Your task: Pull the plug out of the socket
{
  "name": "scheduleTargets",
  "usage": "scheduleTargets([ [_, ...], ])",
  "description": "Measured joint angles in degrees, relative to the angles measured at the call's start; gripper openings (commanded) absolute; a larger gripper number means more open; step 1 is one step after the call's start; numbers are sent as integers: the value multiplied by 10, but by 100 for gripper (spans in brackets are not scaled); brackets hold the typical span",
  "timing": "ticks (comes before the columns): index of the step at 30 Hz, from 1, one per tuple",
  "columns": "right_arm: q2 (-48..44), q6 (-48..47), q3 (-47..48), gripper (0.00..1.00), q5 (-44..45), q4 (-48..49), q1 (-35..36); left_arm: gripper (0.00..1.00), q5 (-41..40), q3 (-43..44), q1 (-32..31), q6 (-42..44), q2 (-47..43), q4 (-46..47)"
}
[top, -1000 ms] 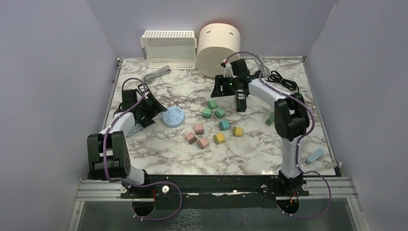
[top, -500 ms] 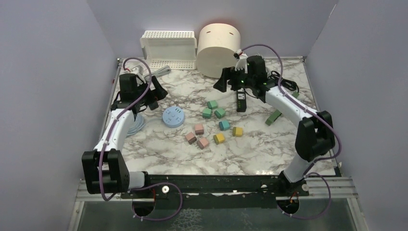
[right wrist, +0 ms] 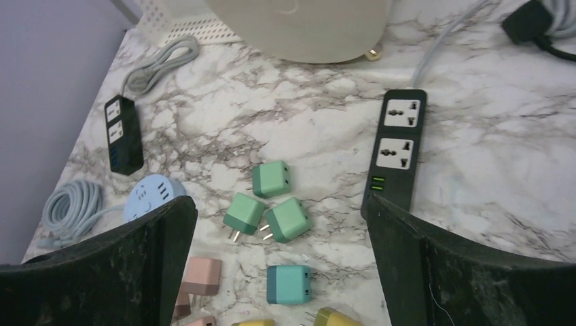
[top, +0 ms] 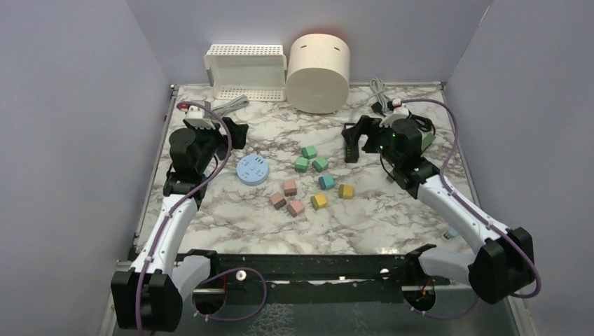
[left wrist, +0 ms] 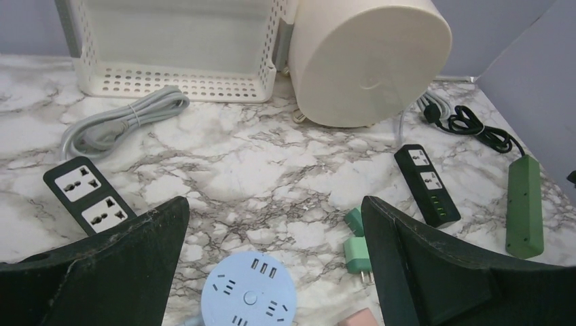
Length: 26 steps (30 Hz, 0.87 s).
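No plug is seated in any socket that shows. Right end effector [right wrist: 278, 204]: jaws spread wide, empty, above the table [top: 392, 210]. Black strip [right wrist: 397, 153] lies ahead of it, toward its right-finger side. The strip's long axis runs near-to-far; both outlets are bare, with green ports at the near end. Left end effector [left wrist: 272, 207] is also wide apart and empty. Round blue socket [left wrist: 250, 299] sits just under and ahead of it, slots bare. Second black strip [left wrist: 88, 193] lies by its left finger, also bare. Green strip [left wrist: 524, 207] is far right; can't tell its outlets. Loose plugs [right wrist: 272, 178] lie on the table between the arms, in no socket. Judgement: the pull looks done; the right arm is nearer the black strip. Cream drum [top: 319, 63] and white basket [top: 245, 70] are at the back, well apart from both.
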Motion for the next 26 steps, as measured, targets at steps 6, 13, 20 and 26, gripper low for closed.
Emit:
scheduleTargets([
  [6,-110,-2,-86,99,93,20,0,99,-45,-52,-28,52,-40,60],
  [13,-169,-7,-146,100,161,38,-1,99,-53,-109,-38,112,-76,148],
  [20,-169,-7,-147,100,169,37,-1,99,-48,-129,-39,126,-81,184],
  [26,-169,-14,-147,100,169,40,-1,99,-47,-133,-39,128,-92,193],
])
